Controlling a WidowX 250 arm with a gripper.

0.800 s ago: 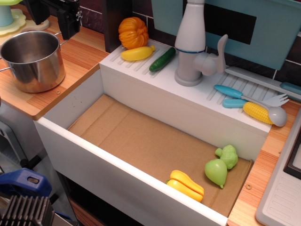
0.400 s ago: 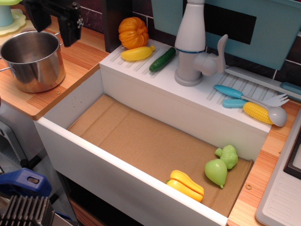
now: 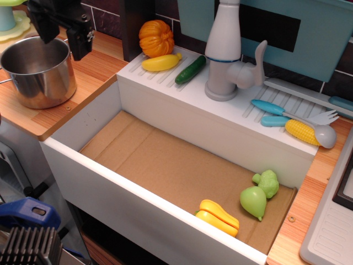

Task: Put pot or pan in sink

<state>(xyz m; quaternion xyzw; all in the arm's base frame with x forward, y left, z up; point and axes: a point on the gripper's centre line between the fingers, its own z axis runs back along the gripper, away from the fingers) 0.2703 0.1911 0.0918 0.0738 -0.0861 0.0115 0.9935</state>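
Observation:
The shiny steel pot [image 3: 37, 74] stands upright on the wooden counter at the upper left, outside the sink. The black gripper [image 3: 62, 34] hangs at the pot's far right rim; one finger [image 3: 80, 38] reaches down just outside the rim and the other sits over the pot's mouth. The fingers stand apart and nothing is held. The white sink [image 3: 94, 110] with its brown cardboard floor fills the middle of the view.
A yellow pepper [image 3: 218, 217], a green pear [image 3: 253, 201] and a green broccoli [image 3: 267, 182] lie in the sink's right end. The faucet [image 3: 226, 52], pumpkin, banana, cucumber, corn and utensils sit on the back ledge.
The gripper has moved a little down, still at the pot's far right rim. The pot has not moved.

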